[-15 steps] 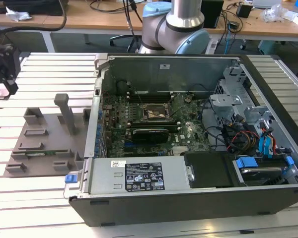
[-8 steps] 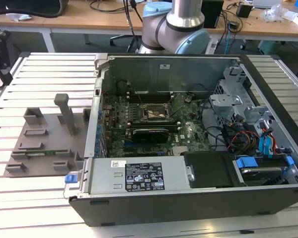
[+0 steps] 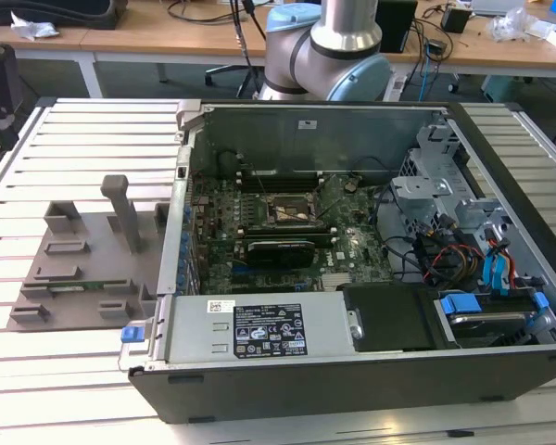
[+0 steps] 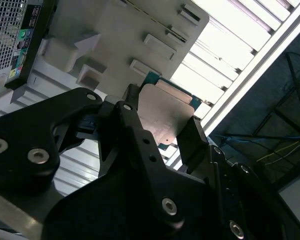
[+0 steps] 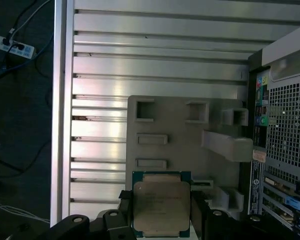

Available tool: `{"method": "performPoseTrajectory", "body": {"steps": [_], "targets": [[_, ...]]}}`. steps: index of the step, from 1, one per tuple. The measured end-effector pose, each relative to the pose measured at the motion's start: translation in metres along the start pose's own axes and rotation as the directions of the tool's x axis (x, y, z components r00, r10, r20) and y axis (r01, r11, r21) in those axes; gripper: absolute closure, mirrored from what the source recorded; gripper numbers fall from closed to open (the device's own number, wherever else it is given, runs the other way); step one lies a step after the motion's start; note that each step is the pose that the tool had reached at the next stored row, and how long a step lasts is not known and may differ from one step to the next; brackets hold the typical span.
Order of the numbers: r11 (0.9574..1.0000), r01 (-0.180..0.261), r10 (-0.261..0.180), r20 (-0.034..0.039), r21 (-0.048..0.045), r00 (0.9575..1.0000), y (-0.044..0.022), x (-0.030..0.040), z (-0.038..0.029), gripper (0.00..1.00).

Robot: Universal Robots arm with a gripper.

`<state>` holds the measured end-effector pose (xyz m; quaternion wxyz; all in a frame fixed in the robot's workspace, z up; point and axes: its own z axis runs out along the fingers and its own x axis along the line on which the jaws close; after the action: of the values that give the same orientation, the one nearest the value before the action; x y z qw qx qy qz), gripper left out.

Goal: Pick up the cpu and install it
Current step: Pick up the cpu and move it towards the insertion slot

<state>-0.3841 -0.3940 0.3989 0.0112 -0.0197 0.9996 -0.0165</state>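
Cpu [image 5: 161,202], silvery on top with a green rim, is clamped in the end effector [image 5: 161,209]. In both wrist views the black fingers [image 4: 131,112] press on two opposite sides of it. The chip hangs over one edge of the grey fixture block [image 5: 180,130], which lies on the slatted metal counter [image 5: 140,65]. Just beside the block stands the open computer case [image 3: 352,306], with its motherboard [image 3: 259,232] exposed.

Computer case [image 3: 287,139]: open-topped, socket frame [image 3: 292,211] uncovered, exterior view's centre.
Under my gripper [image 5: 160,212]: fixture block [image 5: 180,120] with upright post [image 3: 125,211].
Free: slatted table [image 3: 56,371], exterior view's lower left.
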Motion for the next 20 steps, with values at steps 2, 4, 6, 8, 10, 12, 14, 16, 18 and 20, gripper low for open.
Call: {"method": "performPoseTrajectory", "body": {"steps": [2, 4, 6, 8, 10, 12, 14, 16, 18, 20], "targets": [[1.0000, 0.000, 0.000, -0.0001, 0.0001, 1.0000, -0.0001, -0.0021, 0.0000, 0.45], [1.0000, 0.000, 0.000, 0.0000, 0.0000, 1.0000, -0.0003, -0.0079, 0.0002, 0.45], [1.0000, 0.000, 0.000, 0.0000, 0.0000, 1.0000, -0.0004, -0.0115, 0.0003, 0.45], [1.0000, 0.000, 0.000, -0.0001, 0.0001, 1.0000, -0.0007, -0.0175, 0.0004, 0.45], [1.0000, 0.000, 0.000, 0.0001, 0.0000, 1.0000, -0.0008, -0.0214, 0.0005, 0.45], [1.0000, 0.000, 0.000, 0.0000, 0.0001, 1.0000, -0.0010, -0.0262, 0.0006, 0.45], [1.0000, 0.000, 0.000, 0.0000, 0.0001, 1.0000, -0.0012, -0.0309, 0.0007, 0.45], [1.0000, 0.000, 0.000, 0.0000, 0.0000, 1.0000, -0.0014, -0.0347, 0.0008, 0.45], [1.0000, 0.000, 0.000, 0.0000, 0.0000, 1.0000, -0.0015, -0.0384, 0.0009, 0.45], [1.0000, 0.000, 0.000, 0.0000, 0.0000, 1.0000, -0.0016, -0.0419, 0.0010, 0.45]]}}
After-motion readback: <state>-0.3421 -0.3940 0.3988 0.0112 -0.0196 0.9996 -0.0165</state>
